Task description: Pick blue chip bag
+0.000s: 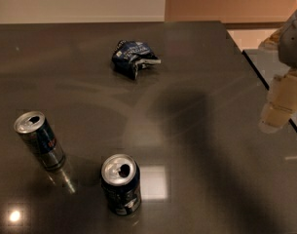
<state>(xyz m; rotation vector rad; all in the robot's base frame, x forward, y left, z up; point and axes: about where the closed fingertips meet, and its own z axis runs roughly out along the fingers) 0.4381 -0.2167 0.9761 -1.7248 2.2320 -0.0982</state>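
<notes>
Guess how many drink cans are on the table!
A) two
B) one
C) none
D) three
A: there are two, the left can and the front can, both with open silver tops. The blue chip bag lies farther back, and the gripper hovers at the right side of the view, touching nothing.

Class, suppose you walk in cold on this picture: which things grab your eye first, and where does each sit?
The crumpled blue chip bag lies alone toward the far middle of the dark glossy table. Two opened drink cans stand near the front: a slim can at left, a dark blue can nearer the middle. The cream end effector hangs at the right edge, apart from the bag.
</notes>
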